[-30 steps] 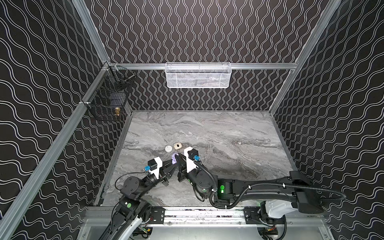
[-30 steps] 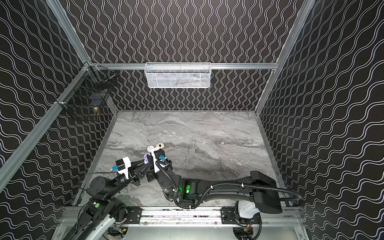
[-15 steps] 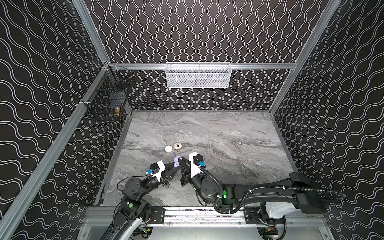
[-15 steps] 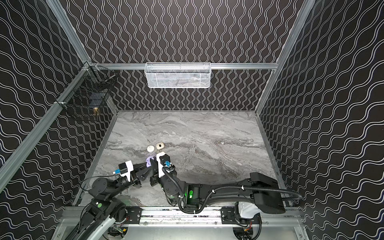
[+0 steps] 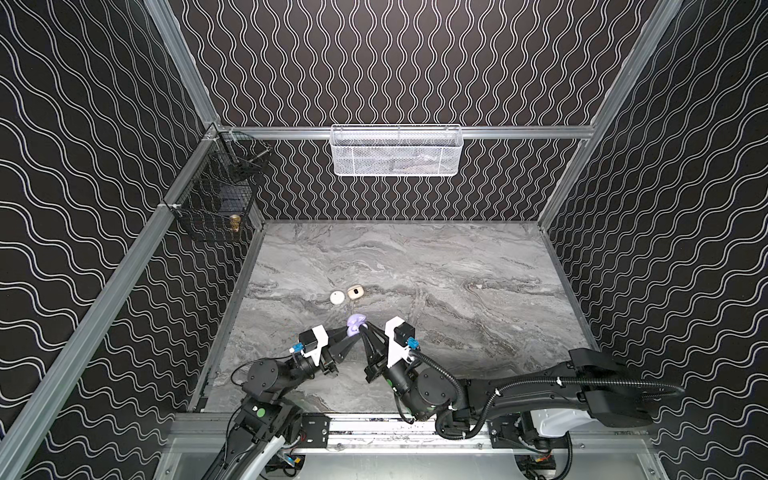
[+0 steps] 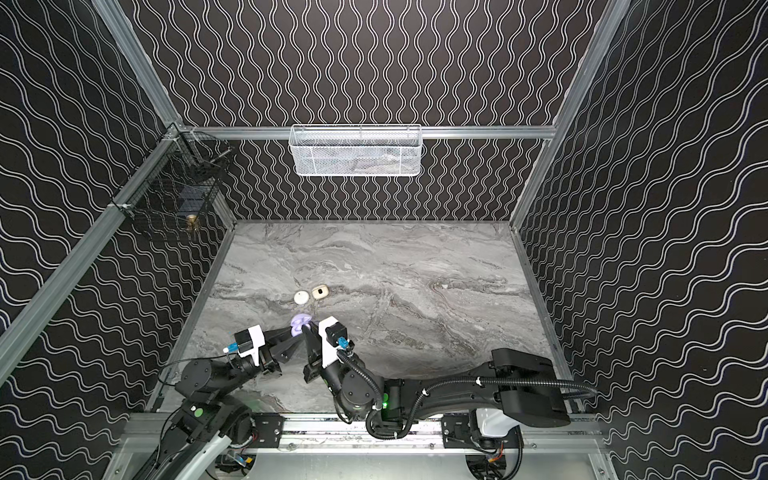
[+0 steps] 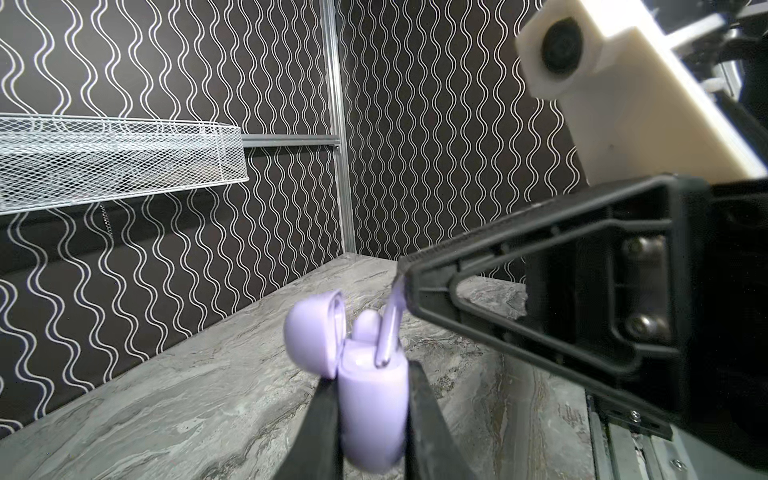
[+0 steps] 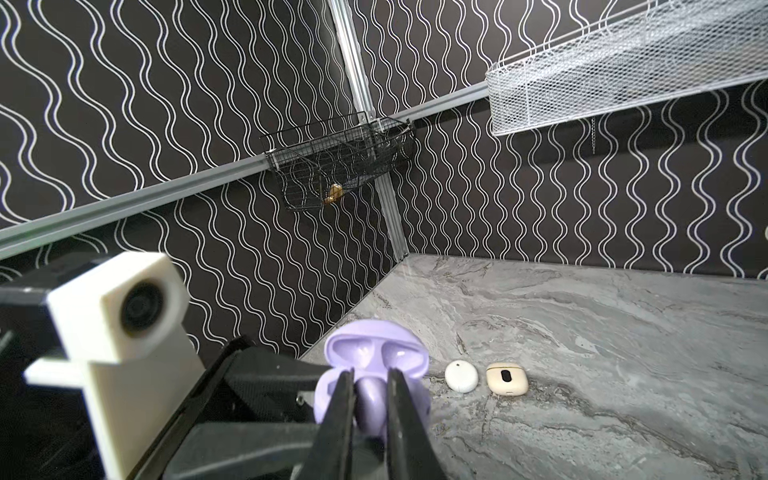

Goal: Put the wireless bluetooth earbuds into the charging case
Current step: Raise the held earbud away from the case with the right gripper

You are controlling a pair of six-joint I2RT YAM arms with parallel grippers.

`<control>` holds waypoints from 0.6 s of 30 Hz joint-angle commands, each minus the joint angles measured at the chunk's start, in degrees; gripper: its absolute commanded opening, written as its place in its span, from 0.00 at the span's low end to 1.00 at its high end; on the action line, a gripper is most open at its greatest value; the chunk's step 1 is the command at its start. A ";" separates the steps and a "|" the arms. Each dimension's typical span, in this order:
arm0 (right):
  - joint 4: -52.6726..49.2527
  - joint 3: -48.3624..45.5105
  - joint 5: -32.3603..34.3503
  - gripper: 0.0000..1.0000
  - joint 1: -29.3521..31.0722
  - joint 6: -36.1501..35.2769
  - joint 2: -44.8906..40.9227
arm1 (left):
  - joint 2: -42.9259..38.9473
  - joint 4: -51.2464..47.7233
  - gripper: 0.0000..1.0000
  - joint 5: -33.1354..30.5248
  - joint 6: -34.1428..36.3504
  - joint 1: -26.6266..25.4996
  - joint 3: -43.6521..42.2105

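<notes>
The lavender earbud (image 7: 390,326) is pinched in the narrow jaws of the right gripper (image 8: 370,376). It hangs slanted from that gripper's tip, and its lower end reaches the open top of the charging case (image 7: 371,411); whether it is seated there cannot be told. The case, also lavender, is clamped by its body between the fingers of the left gripper (image 7: 372,374), upright, with its lid (image 7: 312,332) swung open on the side away from the right gripper. A second rounded lavender earbud (image 7: 366,326) shows in the case, just beside the held one. In both top views the two gripper tips meet at the case (image 5: 355,322), the left gripper (image 5: 347,331) coming in from one side and the right gripper (image 5: 365,329) from the other. Beyond the tips, apart from them on the marble table (image 5: 457,266), lie a round white case (image 8: 461,376) and a beige case (image 8: 507,378), close together.
</notes>
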 commanded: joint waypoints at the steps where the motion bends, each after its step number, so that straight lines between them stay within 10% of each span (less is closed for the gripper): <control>1: 0.56 -0.15 2.52 0.00 0.61 -5.56 1.46 | -0.49 8.83 0.00 -0.90 0.31 0.06 1.20; 18: -9.43 3.28 3.23 0.00 0.69 -3.58 -1.33 | 1.14 10.04 0.00 1.11 2.87 0.04 0.08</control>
